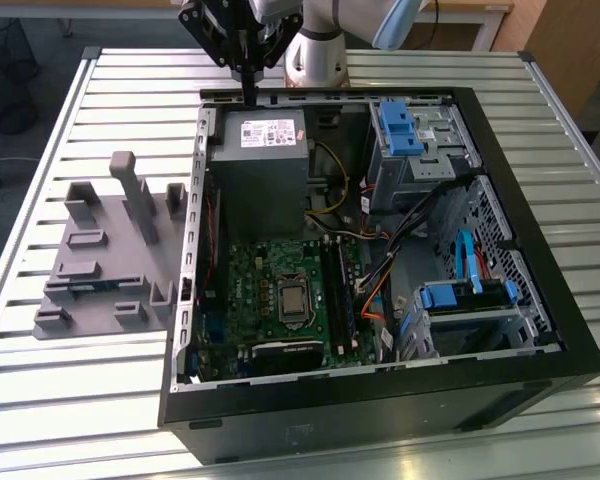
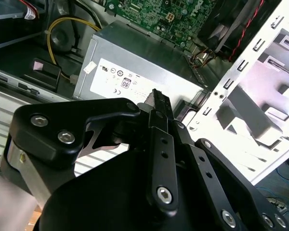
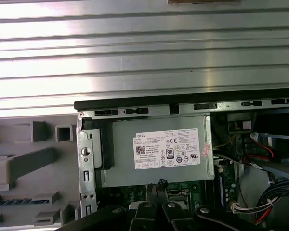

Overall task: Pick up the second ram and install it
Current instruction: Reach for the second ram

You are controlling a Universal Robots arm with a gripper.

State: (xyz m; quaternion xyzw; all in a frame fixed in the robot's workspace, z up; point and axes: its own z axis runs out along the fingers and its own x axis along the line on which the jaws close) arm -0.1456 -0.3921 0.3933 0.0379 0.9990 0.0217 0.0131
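In the exterior view's left, the grey fixture tray (image 1: 100,308) sits on open bench (image 1: 50,400) with the second ram (image 1: 90,285) in a low slot. Further right, the gripper (image 1: 248,100), pinched closed and empty, hangs over the computer case's (image 1: 380,400) far rim.

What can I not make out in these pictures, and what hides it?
1. The second ram: exterior view, a thin blue-green edge in the grey fixture tray; chips too small to see.
2. Memory slots: exterior view, too small to tell if any stick is seated.
3. Motherboard: first wrist view, mostly covered by the gripper and cut off by the edge.
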